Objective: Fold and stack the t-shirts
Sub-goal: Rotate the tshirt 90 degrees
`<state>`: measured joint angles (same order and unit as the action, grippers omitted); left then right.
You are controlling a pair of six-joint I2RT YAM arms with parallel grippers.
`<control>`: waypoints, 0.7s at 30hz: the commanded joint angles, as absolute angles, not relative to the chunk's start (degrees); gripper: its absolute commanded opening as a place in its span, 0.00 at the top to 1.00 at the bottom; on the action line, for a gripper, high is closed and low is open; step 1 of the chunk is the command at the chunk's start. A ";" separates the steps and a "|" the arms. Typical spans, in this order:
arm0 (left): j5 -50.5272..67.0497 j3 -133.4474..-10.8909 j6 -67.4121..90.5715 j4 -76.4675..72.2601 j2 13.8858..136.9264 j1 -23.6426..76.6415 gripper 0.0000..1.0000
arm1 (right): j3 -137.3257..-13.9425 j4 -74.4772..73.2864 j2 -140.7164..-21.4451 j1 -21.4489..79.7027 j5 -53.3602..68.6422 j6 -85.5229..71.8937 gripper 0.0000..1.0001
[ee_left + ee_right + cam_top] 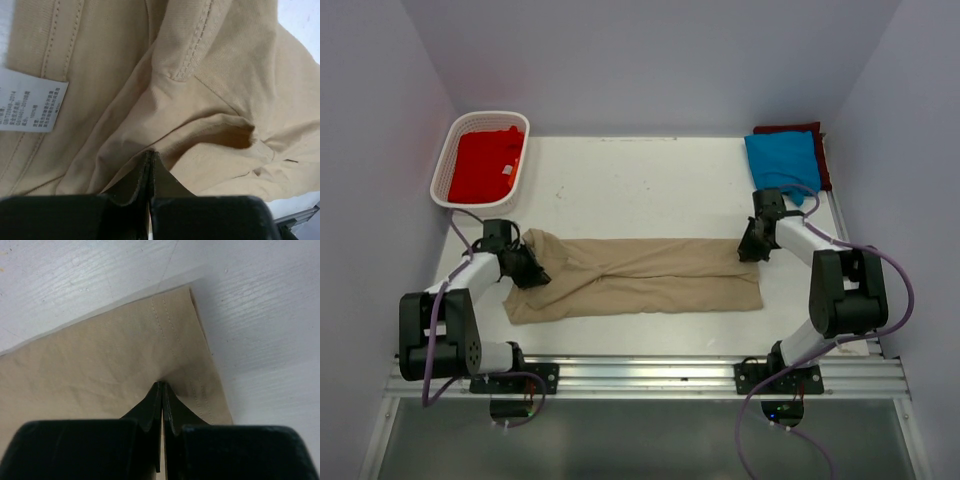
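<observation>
A tan t-shirt (640,276) lies folded into a long strip across the table's middle. My left gripper (532,268) is shut on its left end, near the collar; the left wrist view shows the jaws (151,155) pinched on tan cloth beside a white care label (30,106). My right gripper (752,246) is shut on the shirt's right hem corner (200,365), jaws closed (162,385). A red t-shirt (485,163) lies in the white basket (446,170). A blue t-shirt (782,161) lies folded on a dark maroon one (817,132) at the back right.
The white lattice basket stands at the back left corner. The blue and maroon stack sits at the back right corner. An aluminium rail (640,375) runs along the table's near edge. Grey walls close in both sides and the back.
</observation>
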<state>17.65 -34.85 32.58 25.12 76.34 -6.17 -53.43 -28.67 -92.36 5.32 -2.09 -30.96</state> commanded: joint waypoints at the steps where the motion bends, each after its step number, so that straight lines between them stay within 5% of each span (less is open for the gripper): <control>1: 15.82 -36.30 33.31 21.53 79.36 -5.45 1.00 | -53.35 -29.08 -92.11 6.06 -3.68 -30.41 1.00; 21: 14.94 -59.48 38.84 15.30 107.20 -5.10 1.00 | -45.10 -26.46 -94.31 16.52 -6.77 -33.04 1.00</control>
<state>18.48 -55.92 37.95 19.51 101.47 -5.45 -49.58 -26.04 -91.37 12.84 -9.30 -31.07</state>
